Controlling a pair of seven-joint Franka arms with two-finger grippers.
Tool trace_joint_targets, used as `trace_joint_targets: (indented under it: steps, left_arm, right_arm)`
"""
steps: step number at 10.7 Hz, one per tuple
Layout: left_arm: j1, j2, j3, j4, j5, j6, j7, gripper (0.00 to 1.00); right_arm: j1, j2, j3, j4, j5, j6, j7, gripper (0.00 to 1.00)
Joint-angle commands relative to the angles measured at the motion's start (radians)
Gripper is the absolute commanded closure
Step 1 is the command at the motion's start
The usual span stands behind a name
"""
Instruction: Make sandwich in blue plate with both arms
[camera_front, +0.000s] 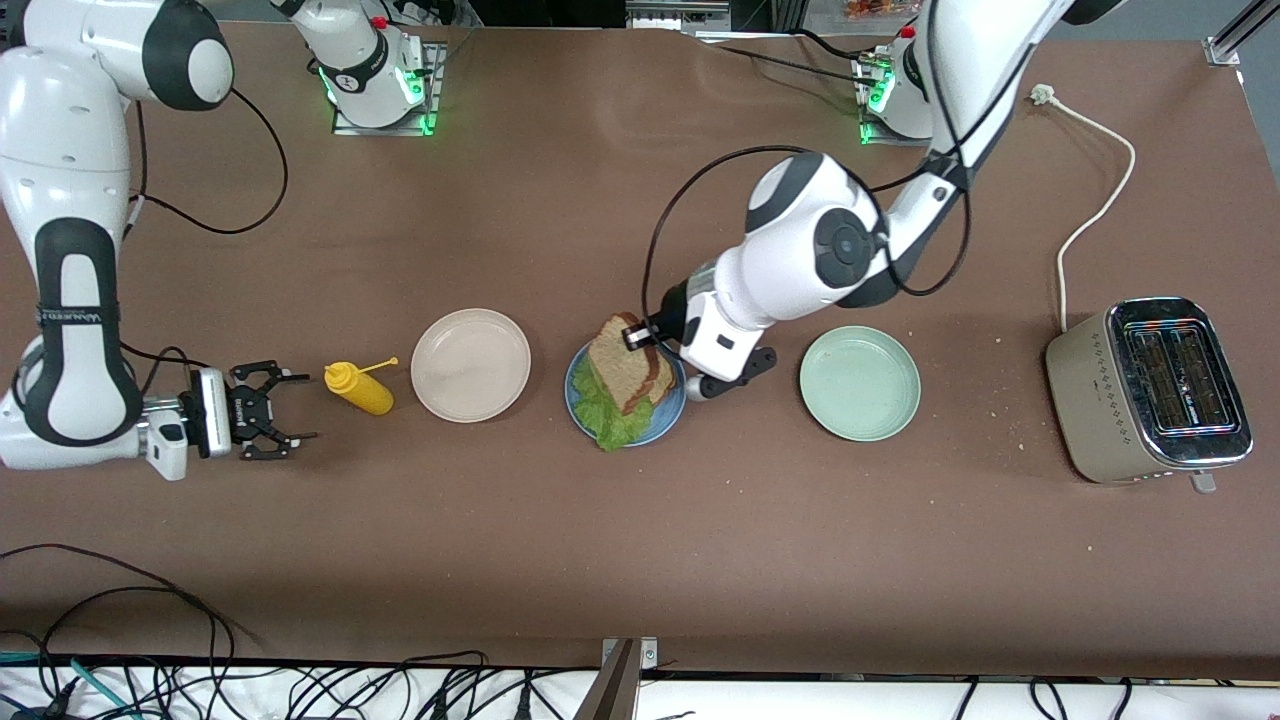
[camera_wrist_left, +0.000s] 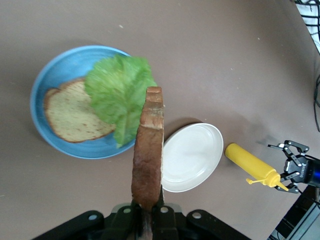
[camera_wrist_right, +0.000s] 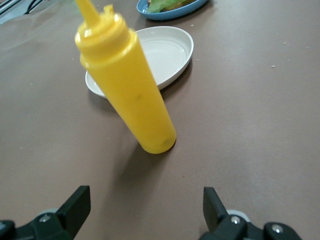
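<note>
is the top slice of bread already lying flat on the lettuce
No. The left gripper holds the second bread slice on edge above the blue plate, where only the lettuce covers the bottom slice.

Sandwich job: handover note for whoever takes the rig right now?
Left gripper: fingers shut on the top bread slice, held on edge over the blue plate.
Right gripper: fingers open, low beside the yellow squeeze bottle, moving.
Done: bottom bread slice and lettuce leaf lie in the blue plate.
Left: lay the held slice on the lettuce, release.
</note>
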Motion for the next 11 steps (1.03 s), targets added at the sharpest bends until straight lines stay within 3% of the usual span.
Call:
trace_joint_targets:
  steps: [1, 4, 11]
  left_arm:
    - [-0.078, 0.063, 0.039, 0.013, -0.018, 0.145, 0.001, 1.0]
    - [-0.151, 0.089, 0.106, 0.013, -0.018, 0.213, 0.008, 1.0]
    - [-0.148, 0.137, 0.113, 0.012, -0.017, 0.204, 0.045, 1.0]
  right_arm:
    - [0.008, -0.131, 0.02, -0.029, -0.121, 0.002, 0.267, 0.0]
    - [0.051, -0.278, 0.027, -0.118, -0.192, 0.005, 0.526, 0.0]
    - [0.178, -0.569, 0.026, -0.307, -0.414, 0.131, 1.248, 0.0]
